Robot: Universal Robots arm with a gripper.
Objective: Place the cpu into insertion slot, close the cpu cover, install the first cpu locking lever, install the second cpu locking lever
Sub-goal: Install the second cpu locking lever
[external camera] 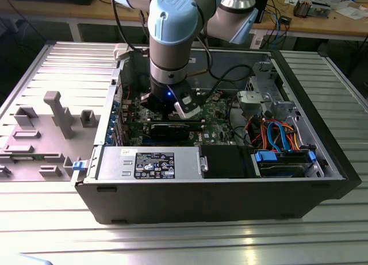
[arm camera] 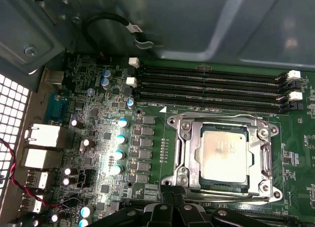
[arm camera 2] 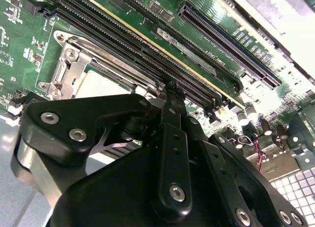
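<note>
Reaching down into the case, the hand hovers beside the cpu cover.

Grey jig blocks – beside the power supply.

No print is legible. The cpu, just beyond the gripper, bears faint marks. A black label with white lines sits on the power supply, nearer the exterior camera than the gripper.

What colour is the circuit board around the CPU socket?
Green, dotted with small silver-topped capacitors; the circuit board around the insertion slot shows best in the first wrist view.
</note>
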